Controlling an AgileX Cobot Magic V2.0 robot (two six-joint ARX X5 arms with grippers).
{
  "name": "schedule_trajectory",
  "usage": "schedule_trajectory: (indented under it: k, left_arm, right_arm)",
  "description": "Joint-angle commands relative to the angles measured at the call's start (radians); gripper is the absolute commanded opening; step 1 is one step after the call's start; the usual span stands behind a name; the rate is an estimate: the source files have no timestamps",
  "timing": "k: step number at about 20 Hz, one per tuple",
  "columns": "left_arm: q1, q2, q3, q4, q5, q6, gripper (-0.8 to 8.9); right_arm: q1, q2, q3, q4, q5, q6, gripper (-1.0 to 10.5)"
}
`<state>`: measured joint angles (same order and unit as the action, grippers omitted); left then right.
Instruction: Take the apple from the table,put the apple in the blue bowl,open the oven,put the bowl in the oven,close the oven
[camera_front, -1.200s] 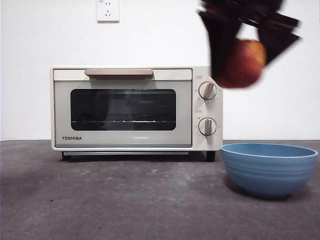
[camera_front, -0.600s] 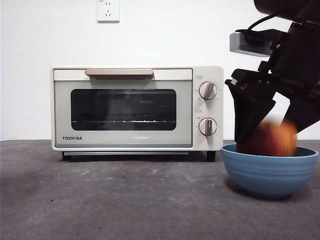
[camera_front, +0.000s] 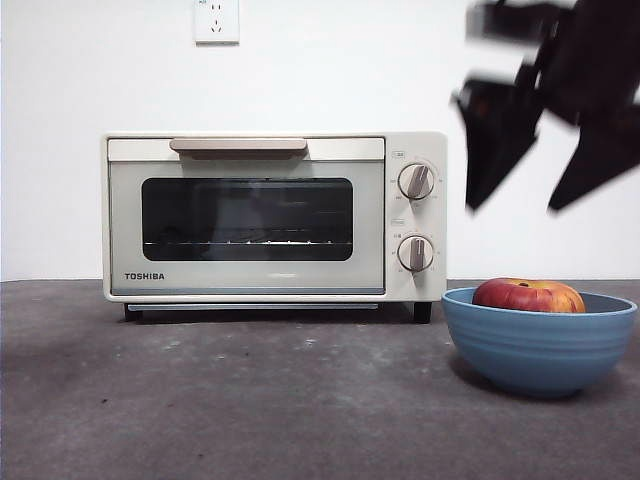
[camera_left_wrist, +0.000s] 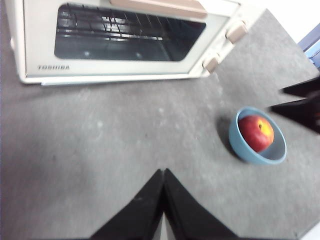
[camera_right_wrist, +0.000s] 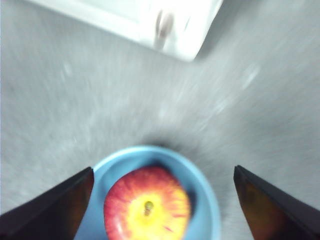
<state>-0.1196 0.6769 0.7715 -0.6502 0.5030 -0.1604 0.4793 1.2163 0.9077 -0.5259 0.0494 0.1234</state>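
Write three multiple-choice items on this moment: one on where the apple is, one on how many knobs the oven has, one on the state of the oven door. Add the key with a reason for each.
1. Where is the apple?
A. On the table in front of the oven
B. Inside the blue bowl
C. Between the right gripper's jaws

2. How many round knobs does the oven show on its front?
A. One
B. Two
C. Four

3. What is the state of the oven door?
A. Shut
B. Half open
C. Fully lowered onto the table

Key:
1. B, the apple rests in the bowl while the right gripper hangs open above it.
2. B, one knob sits above the other beside the window.
3. A, the door stands flush with the oven's front, its handle at the top.
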Motion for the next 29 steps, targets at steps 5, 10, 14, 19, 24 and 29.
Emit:
schedule_trajectory:
  k: [5, 10, 14, 19, 24, 29]
  left_arm:
    - [-0.084, 0.261, 0.071, 0.295, -0.045, -0.051, 0.07]
    - [-0.145, 0.516, 0.225, 0.436, -0.098, -0.037, 0.07]
    - [-0.167, 0.651, 0.323, 0.454, -0.131, -0.011, 0.07]
    - [-0.177, 0.782, 0.423, 0.460, -0.144, 0.021, 0.07]
    - [-0.191, 0.871, 0.480, 0.467, -0.183, 0.056, 0.07]
    - [-0.198, 0.920, 0.484, 0.462, -0.183, 0.071, 0.07]
  right_arm:
    - [-0.063, -0.156, 0.030, -0.270, 0.003, -0.004, 4.5]
    - [-0.121, -0.204, 0.029, -0.407, -0.001, 0.003, 4.5]
    - [-0.130, -0.207, 0.029, -0.444, -0.007, 0.005, 4.5]
    - [-0.130, -0.207, 0.029, -0.452, -0.008, 0.008, 4.5]
    - [-0.130, -0.207, 0.029, -0.462, -0.008, 0.011, 4.5]
    - [-0.130, -0.207, 0.029, -0.456, -0.007, 0.019, 4.5]
